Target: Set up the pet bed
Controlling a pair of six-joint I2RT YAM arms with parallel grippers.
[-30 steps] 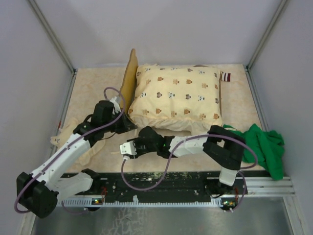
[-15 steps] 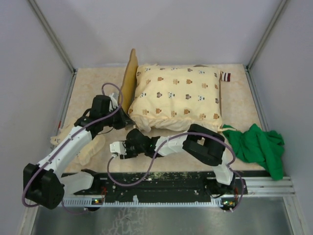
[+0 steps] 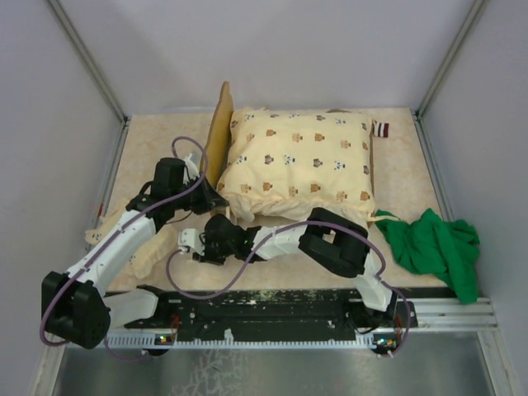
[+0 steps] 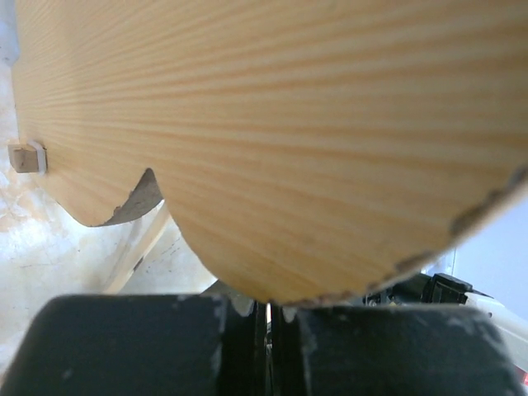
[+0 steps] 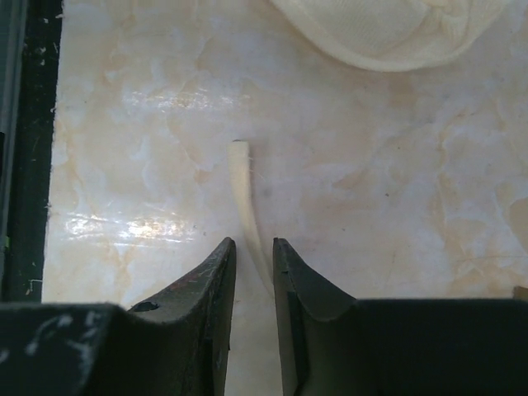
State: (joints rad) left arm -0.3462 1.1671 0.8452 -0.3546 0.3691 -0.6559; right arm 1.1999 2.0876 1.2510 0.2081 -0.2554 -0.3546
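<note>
Left claw (image 4: 268, 312) is pinched fully closed, tips right up against the wavy headboard edge of the pet bed (image 4: 289, 124). Right claw (image 5: 254, 247) sits narrow, 2 fingers either side of a thin cream strip (image 5: 240, 177) on the worktop (image 5: 396, 181). The bed sits mid-worktop under a printed cushion (image 3: 301, 165).

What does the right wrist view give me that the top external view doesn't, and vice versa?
Only right wrist: a thin cream strip lying on the beige marbled tabletop, its near end running into the narrow gap between the parted fingers of the right hand. Only top external: the light-wood pet bed with scalloped headboard, the cream animal-print pillow on it, the crumpled green cloth at right, and the left hand at the headboard. Both: that tabletop, the right hand, and the plain cream cloth ahead of it.
</note>
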